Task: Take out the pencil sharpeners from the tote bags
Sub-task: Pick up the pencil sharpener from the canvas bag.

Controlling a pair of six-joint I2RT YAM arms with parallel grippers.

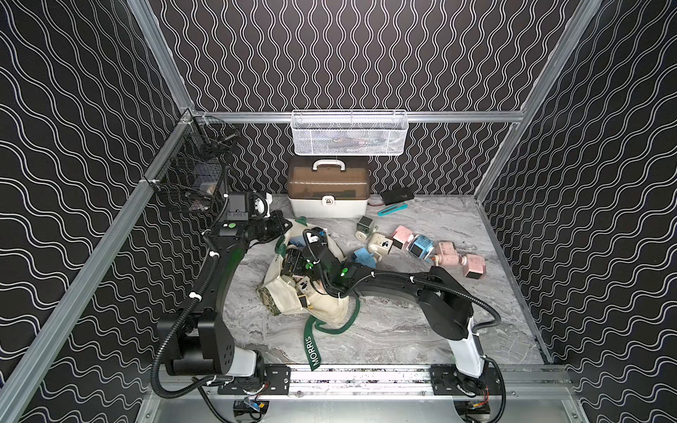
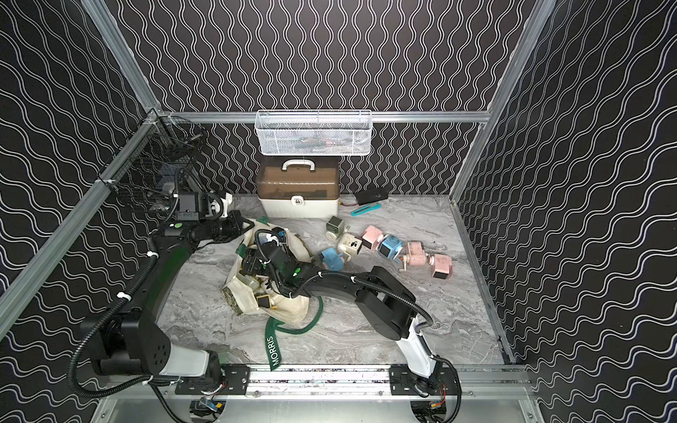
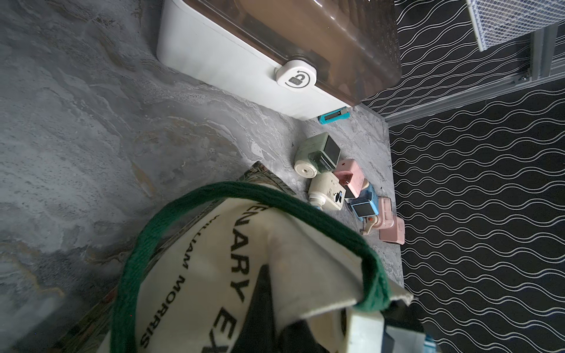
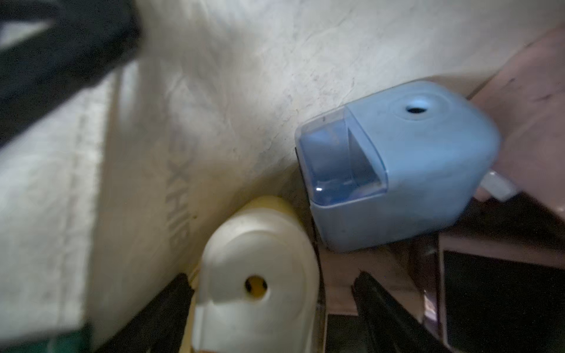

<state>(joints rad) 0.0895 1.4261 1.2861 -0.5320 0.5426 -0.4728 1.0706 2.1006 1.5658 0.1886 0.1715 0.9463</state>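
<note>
The cream tote bag (image 1: 322, 307) (image 2: 289, 307) with green "MORRIS" straps lies slumped mid-table. My left gripper (image 1: 284, 224) (image 3: 284, 330) is shut on the bag's rim beside a green strap (image 3: 376, 275) and holds the mouth up. My right gripper (image 1: 293, 263) (image 4: 272, 278) is inside the bag, open, with its fingers either side of a cream pencil sharpener (image 4: 244, 244). A gap shows at one finger. A light blue sharpener (image 4: 397, 171) and a pink one (image 4: 535, 107) lie beside it in the bag. Several sharpeners (image 1: 421, 249) (image 2: 388, 247) (image 3: 324, 189) lie on the table to the bag's right.
A white-and-brown case (image 1: 328, 190) stands at the back, with a teal stick tool (image 1: 392, 209) and a black device (image 1: 397, 196) to its right. A white mesh basket (image 1: 350, 133) hangs on the rear rail. A black wire basket (image 1: 194, 175) hangs at the back left.
</note>
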